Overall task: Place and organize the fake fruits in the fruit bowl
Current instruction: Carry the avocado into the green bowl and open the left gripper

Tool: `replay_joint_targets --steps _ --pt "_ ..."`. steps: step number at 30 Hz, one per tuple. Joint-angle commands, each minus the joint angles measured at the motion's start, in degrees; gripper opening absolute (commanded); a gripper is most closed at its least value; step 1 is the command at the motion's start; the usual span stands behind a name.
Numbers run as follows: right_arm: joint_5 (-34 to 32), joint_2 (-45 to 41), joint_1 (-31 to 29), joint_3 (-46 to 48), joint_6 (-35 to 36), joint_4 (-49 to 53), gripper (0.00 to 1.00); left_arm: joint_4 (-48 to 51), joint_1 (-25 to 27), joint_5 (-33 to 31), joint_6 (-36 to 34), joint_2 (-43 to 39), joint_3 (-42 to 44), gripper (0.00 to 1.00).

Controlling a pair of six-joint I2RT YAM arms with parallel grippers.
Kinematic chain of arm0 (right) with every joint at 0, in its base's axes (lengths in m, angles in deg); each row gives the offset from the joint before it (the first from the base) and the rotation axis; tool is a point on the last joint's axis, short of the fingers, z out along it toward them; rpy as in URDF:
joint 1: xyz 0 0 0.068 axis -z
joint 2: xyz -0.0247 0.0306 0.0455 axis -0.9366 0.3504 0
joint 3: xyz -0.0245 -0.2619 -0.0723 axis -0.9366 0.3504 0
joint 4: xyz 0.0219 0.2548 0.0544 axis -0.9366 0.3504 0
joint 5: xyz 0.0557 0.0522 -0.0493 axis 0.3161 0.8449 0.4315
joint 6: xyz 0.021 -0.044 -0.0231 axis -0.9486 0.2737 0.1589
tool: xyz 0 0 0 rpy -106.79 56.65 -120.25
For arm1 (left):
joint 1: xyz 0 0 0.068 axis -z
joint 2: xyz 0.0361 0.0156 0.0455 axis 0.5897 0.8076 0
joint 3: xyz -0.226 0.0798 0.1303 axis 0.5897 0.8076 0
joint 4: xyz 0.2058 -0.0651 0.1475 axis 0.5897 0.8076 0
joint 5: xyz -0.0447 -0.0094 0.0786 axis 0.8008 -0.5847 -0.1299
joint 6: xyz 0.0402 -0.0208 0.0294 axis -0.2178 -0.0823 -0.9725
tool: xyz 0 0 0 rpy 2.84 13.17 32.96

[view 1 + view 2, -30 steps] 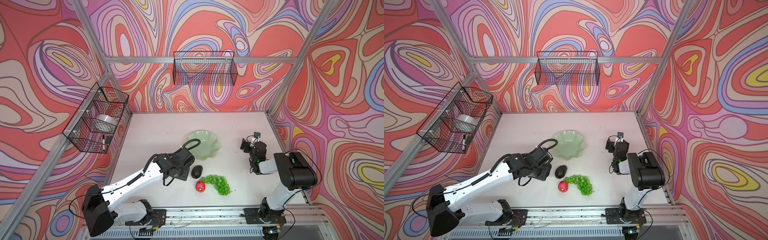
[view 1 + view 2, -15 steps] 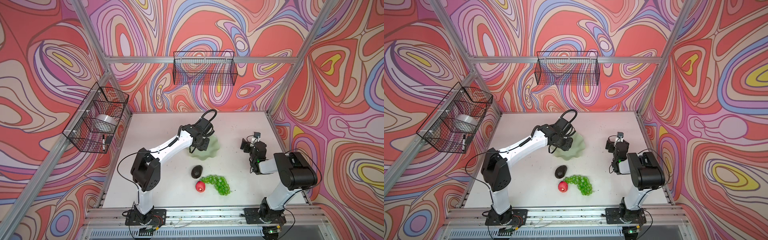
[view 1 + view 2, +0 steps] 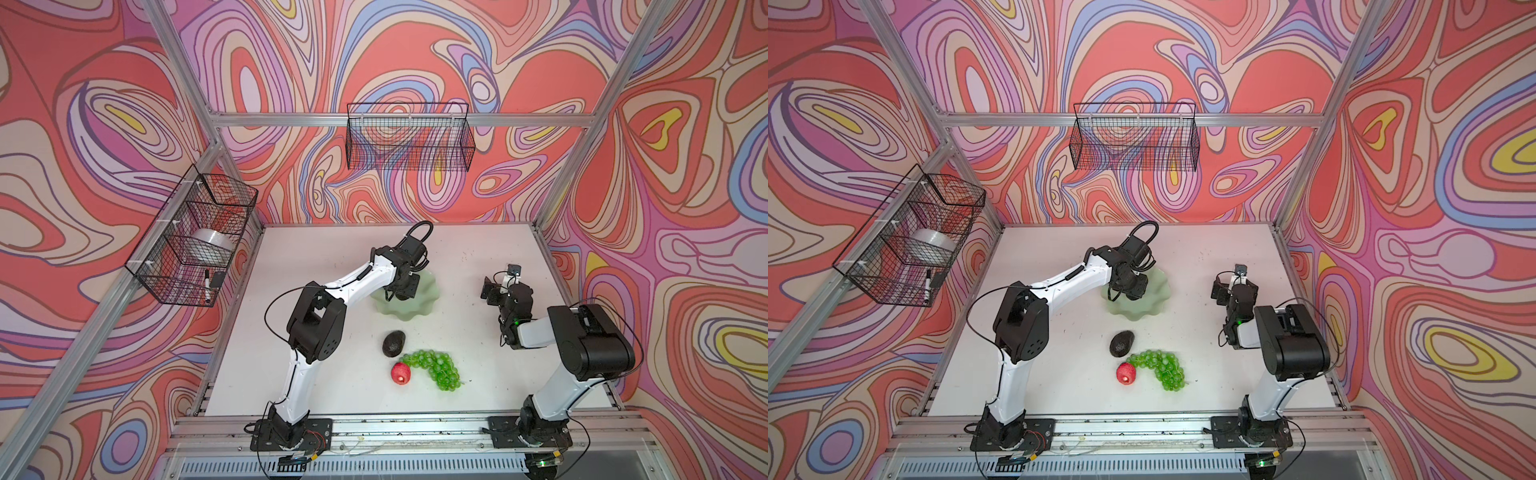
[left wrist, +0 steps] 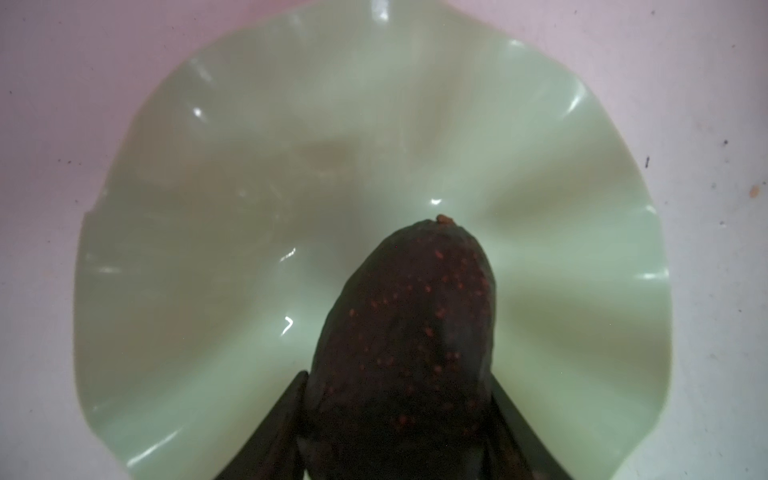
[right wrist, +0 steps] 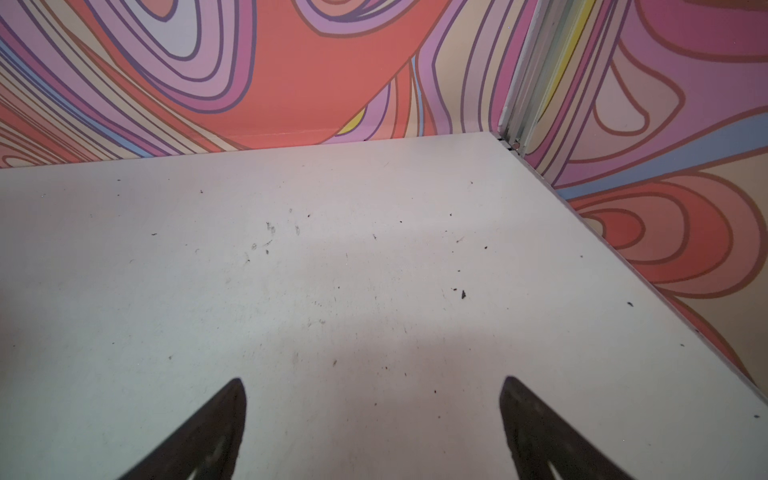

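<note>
One speckled oval avocado point(image 4: 409, 332) pinched by left end effector point(image 4: 398, 379); right end effector point(image 5: 372, 381) spread.

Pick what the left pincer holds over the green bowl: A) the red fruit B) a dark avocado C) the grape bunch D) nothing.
B: the left wrist view shows a dark speckled avocado clamped in the left pincer over the bowl, while the red fruit and grape bunch lie on the table in a top view.
</note>
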Motion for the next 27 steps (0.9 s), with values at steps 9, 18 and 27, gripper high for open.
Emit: replay_joint_targets --steps 9,18,27 --pt "-0.15 -0.70 0.23 -0.52 -0.35 -0.06 0.98 1.14 -0.69 1.50 2.37 7.55 -5.94 0.44" --pt "-0.07 -0.72 0.22 -0.52 -0.28 -0.04 0.98 3.79 -0.79 1.36 3.91 5.67 -6.77 0.65" --pt "-0.15 -0.69 0.23 -0.57 -0.31 -0.05 0.99 5.85 -0.79 0.86 4.22 -1.89 -4.56 0.71"
